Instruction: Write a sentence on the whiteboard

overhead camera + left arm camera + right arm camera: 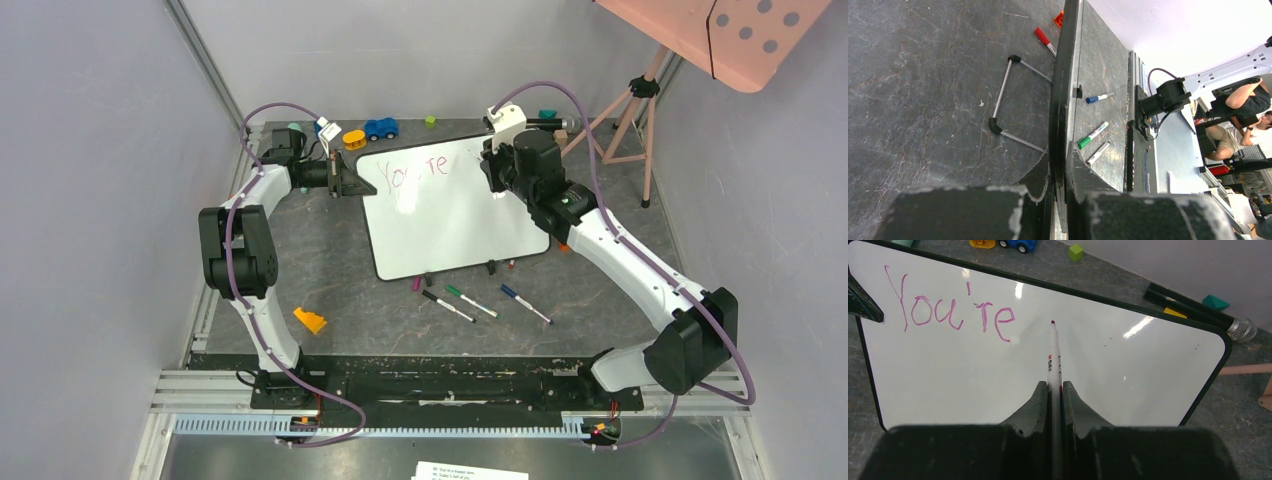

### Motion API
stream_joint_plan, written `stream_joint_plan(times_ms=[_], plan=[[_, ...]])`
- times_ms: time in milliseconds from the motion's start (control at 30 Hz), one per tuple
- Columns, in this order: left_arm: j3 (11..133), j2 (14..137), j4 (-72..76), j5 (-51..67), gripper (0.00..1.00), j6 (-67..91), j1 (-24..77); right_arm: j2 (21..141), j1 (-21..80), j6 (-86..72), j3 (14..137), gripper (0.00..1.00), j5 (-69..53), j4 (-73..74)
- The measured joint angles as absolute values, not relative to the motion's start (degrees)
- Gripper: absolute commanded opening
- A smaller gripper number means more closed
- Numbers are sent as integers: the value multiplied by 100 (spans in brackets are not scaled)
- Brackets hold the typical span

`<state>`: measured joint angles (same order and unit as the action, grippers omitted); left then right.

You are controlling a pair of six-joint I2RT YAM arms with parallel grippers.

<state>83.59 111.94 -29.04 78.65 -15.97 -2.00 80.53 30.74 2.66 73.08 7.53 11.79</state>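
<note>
The whiteboard [455, 225] is sitting in the middle of the dark table [330, 260], between the two arms, with its small black feet at the near edge. On the left, the left gripper [352, 182] is clamping the board's left rim. The wrist view is showing the thin black frame running straight in between the clenched fingers [1040, 172], which are pinching it from both faces. Over on the right, the right gripper [1053, 387] is squeezing a white marker [1053, 357] tightly, with the pen pointing away from the camera and out over the board. Its dark red tip is hanging just to the right of the last letter (whether it is actually touching the glossy surface, I cannot tell). The sentence [948, 312] is reading "You're" in pink-purple along the top left of the board, and the rest of the white face is bare. Just in front of the board's near edge, a green pen [470, 300], a blue pen [525, 303] and a black pen [447, 306] are lying loose on the table. An orange wedge [310, 320] is resting nearer the left arm's base. Behind the board, a blue toy car [380, 128] and a small green cube [430, 121] are sitting near the wall.
</note>
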Motion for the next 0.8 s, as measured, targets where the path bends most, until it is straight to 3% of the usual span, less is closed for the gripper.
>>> stream_joint_plan(times_ms=[800], plan=[[8359, 11194, -2904, 7865, 2, -1597, -200, 8064, 3079, 270, 7308, 0, 602, 1168]])
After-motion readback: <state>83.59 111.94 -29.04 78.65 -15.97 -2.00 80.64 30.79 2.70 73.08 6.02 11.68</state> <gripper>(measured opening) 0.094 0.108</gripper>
